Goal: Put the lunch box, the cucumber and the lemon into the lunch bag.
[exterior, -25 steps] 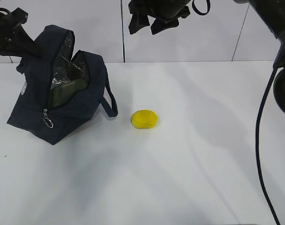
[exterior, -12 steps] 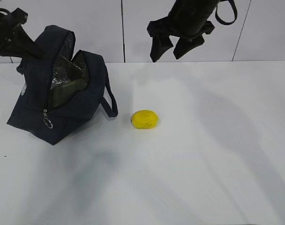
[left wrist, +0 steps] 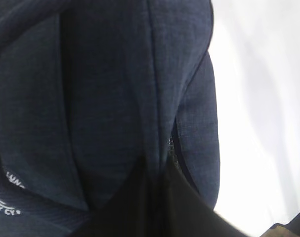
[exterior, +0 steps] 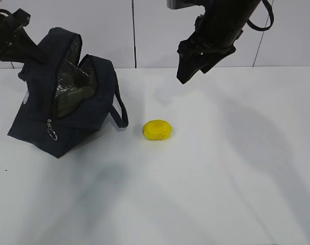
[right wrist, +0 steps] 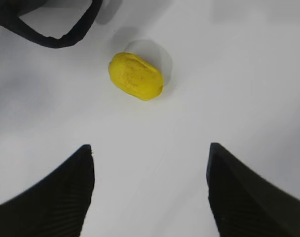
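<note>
Tabletop (exterior: 221, 178), white and matte, carries everything you need to track. Largest on it is the one dark navy fabric lunch bag (exterior: 81, 109) with loop handles, tilted, its top unzipped and its silver lining exposed; something dark olive-green shows inside, probably the sage-lidded lunch box or the cucumber, though you cannot tell which, and neither lies out on the table. The left gripper (exterior: 15, 43) sits at the bag's upper rear edge; the left wrist view shows only navy cloth (left wrist: 105, 98) pressed close, and its jaws are shut, apparently pinching the edge.

The right gripper (exterior: 191, 64) has swung over half a second from above the middle of the table rightward and lower, now hanging above and to the right of the fruit; its two ribbed fingers (right wrist: 56, 192) are spread wide and hold nothing. This suggests the last pick is beginning.

One small bright yellow oval lemon (exterior: 157, 130) lies alone just beside the bag's nearer handle (exterior: 120, 109), and appears ahead of the spread fingers in the right wrist view (right wrist: 135, 76).
</note>
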